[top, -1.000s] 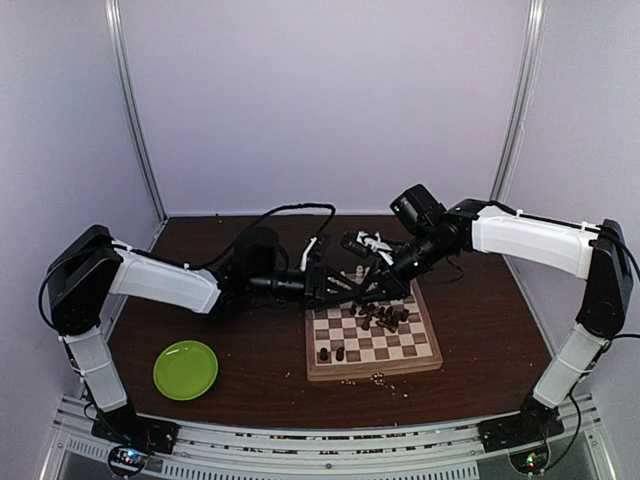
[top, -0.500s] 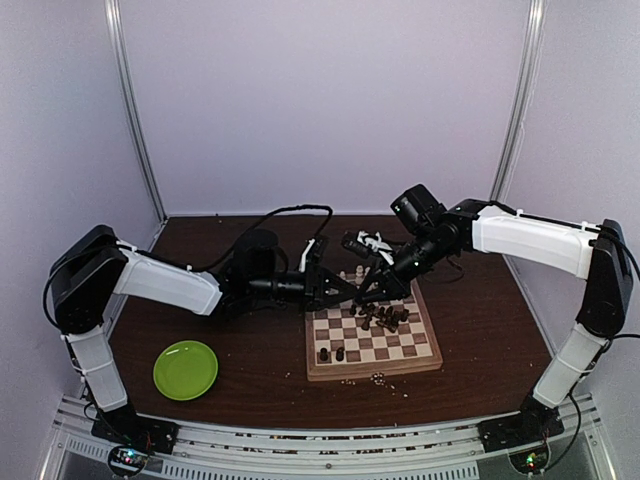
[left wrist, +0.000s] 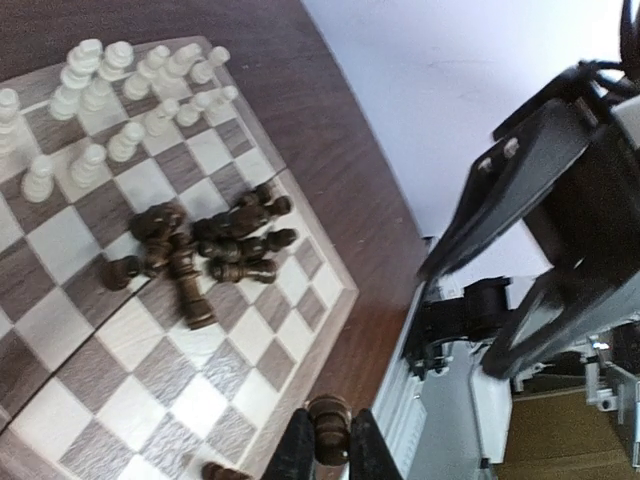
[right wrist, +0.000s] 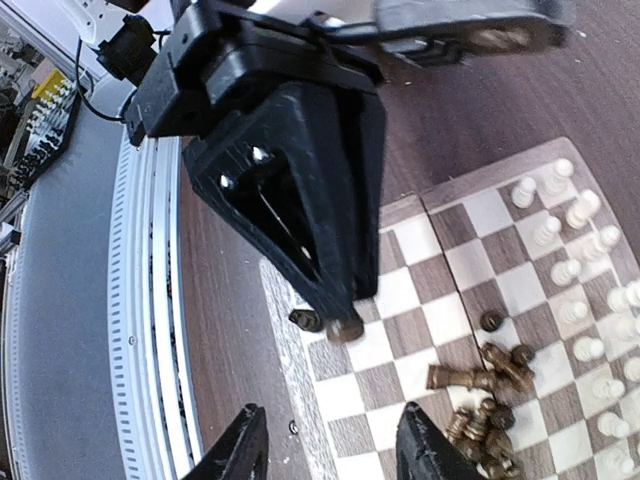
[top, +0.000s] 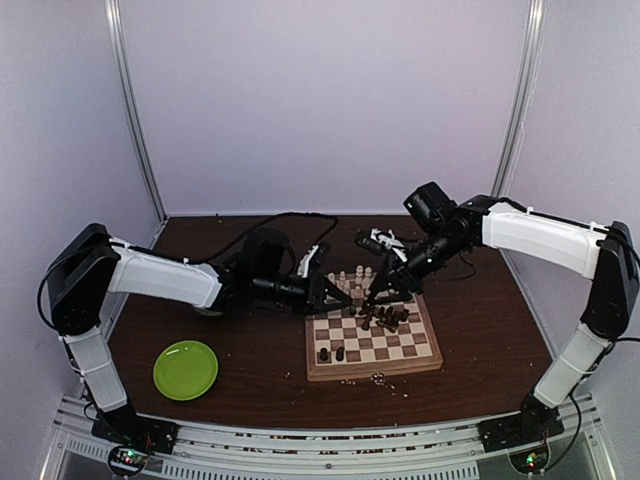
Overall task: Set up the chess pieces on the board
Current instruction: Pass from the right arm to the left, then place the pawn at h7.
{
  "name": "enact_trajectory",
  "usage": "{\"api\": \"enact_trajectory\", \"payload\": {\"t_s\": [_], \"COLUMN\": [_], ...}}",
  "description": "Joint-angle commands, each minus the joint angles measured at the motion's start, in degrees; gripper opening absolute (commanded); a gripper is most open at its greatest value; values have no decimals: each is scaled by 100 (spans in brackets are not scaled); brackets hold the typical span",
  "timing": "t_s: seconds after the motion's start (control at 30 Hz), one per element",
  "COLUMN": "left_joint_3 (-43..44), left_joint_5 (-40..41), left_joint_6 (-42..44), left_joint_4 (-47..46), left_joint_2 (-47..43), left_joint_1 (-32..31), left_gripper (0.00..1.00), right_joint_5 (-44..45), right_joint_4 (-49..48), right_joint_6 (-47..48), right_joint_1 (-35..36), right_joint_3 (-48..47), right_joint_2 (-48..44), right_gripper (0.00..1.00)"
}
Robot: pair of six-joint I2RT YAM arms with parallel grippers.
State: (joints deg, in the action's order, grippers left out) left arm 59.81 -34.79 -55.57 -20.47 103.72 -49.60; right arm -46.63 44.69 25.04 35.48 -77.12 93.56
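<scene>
We see the left pincer [left wrist: 330, 452] clamped narrow on one dark chessman [left wrist: 330, 428], holding it over the board [top: 372, 373]. The right pincer [right wrist: 338, 450] is spread wide and grips nothing, close to the dark heap [top: 386, 318] tumbled mid-board (several lie on their sides). At the far edge stand the pale pieces [top: 352, 278]. A green plate [top: 185, 369] sits on the worktop [top: 250, 350], well apart.
</scene>
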Motion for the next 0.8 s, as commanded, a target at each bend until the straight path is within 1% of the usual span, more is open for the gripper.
{"api": "enact_trajectory", "payload": {"t_s": [0.0, 0.1, 0.17, 0.27, 0.37, 0.67, 0.77], "left_joint_3": [881, 1283, 1500, 1923, 2404, 2688, 2726], "left_joint_5": [1113, 1722, 1879, 2061, 2386, 2742, 2977], "left_joint_6": [2366, 3286, 3846, 4662, 5199, 5341, 5349], "left_joint_4": [3217, 4472, 5080, 5919, 6757, 6794, 6727], "left_joint_2": [-583, -642, -599, -350, 58, 498, 590], "left_joint_1": [-50, -142, -237, -441, -627, -792, -893], "left_gripper": [3, 3, 3, 3, 2, 2, 2], "right_joint_5": [-232, -86, 61, 312, 581, 610, 614], "right_joint_4": [455, 402, 225, -145, -179, -112, -119], "right_joint_6": [202, 177, 167, 160, 237, 409, 442], "right_joint_1": [-622, -876, -946, -998, -1013, -1011, -1009], "right_joint_3": [182, 463, 801, 1166, 1160, 1208, 1224], "right_joint_2": [-607, -952, -1211, -1479, -1461, -1186, -1173], "right_gripper": [45, 45, 45, 45, 45, 44, 44]}}
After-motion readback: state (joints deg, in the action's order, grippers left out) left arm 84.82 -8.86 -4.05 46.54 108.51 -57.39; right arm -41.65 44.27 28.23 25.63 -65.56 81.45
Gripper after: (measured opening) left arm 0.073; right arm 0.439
